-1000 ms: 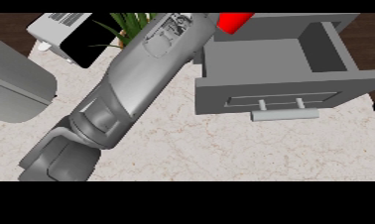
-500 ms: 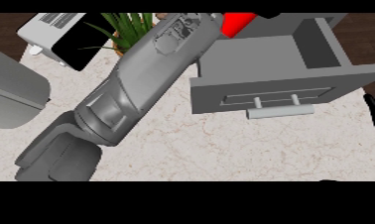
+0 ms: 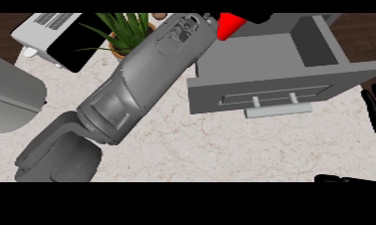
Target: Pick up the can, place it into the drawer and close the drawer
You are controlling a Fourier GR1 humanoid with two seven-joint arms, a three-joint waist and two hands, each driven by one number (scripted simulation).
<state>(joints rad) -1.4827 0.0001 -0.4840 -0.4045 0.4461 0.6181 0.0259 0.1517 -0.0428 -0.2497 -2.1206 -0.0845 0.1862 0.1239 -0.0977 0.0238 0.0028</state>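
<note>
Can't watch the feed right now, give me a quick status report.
Left forearm stretched to drawer's back corner, hand hidden. Red can at its tip, over open drawer. Right hand barely in frame. Plant beside the arm.

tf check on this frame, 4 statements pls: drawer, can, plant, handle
1. The drawer is open. True.
2. The can lies on the counter in front of the drawer. False: it is raised at the left robot hand, over the drawer's back left corner.
3. A potted plant stands left of the drawer. True.
4. The drawer's handle faces away from the robot. False: it is on the front panel, facing the view's lower edge, toward the robot.
</note>
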